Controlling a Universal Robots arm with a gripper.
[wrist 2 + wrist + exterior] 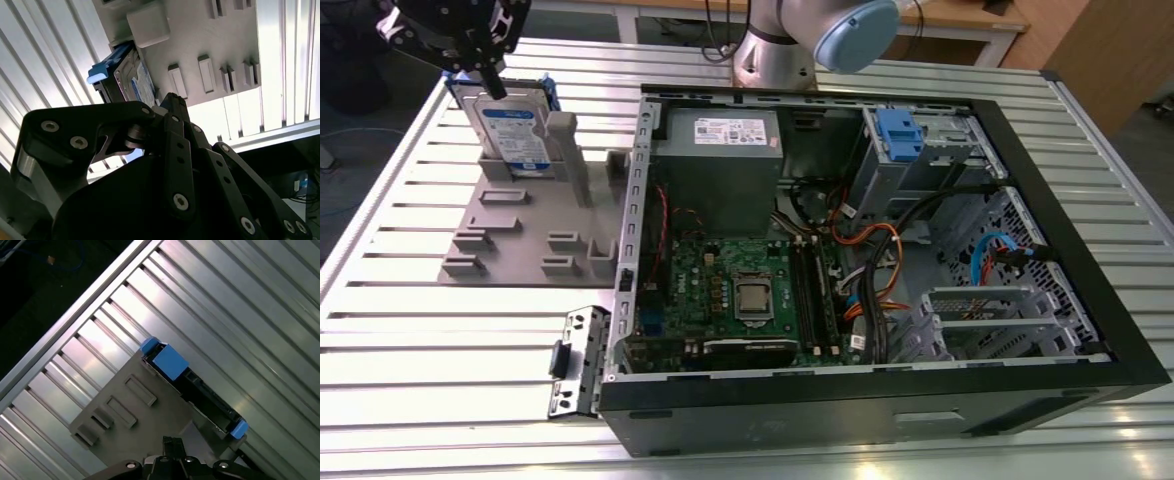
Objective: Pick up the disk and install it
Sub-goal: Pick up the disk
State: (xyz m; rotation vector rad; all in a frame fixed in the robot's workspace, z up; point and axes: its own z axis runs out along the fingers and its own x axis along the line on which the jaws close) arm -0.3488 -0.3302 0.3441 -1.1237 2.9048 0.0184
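Disk (511, 130) first: it stands on edge in a slot at the back of the grey fixture plate (520, 235), near the table's (400, 330) far edge at the exterior view's left. I count one disk. Its labelled face is turned toward the exterior camera, and its blue frame shows along the sides. It looks taller than wide, so I take its long axis to run upright. From the first wrist view I see the disk (195, 385) edge-on from above, with blue tabs at both ends and the fixture plate (135, 410) beside it. In the second wrist view the disk (135, 80) sits against a tall grey block of the plate (200, 40).

My one gripper (491, 88) hangs directly over the disk's top edge, right at it. It is clenched, not grasping the disk. In both wrist views the gripper (167, 100) (172, 445) is close to the disk.

The plate carries several low raised blocks besides the slot that holds the disk.

One open computer case (854, 410) lies on its side on the table, just beside the plate on the exterior view's right. Inside it I see one grey power supply box (720, 150) with a white sticker, one green motherboard (734, 290), one blue clip (898, 130) on a grey metal cage, and loose cables.
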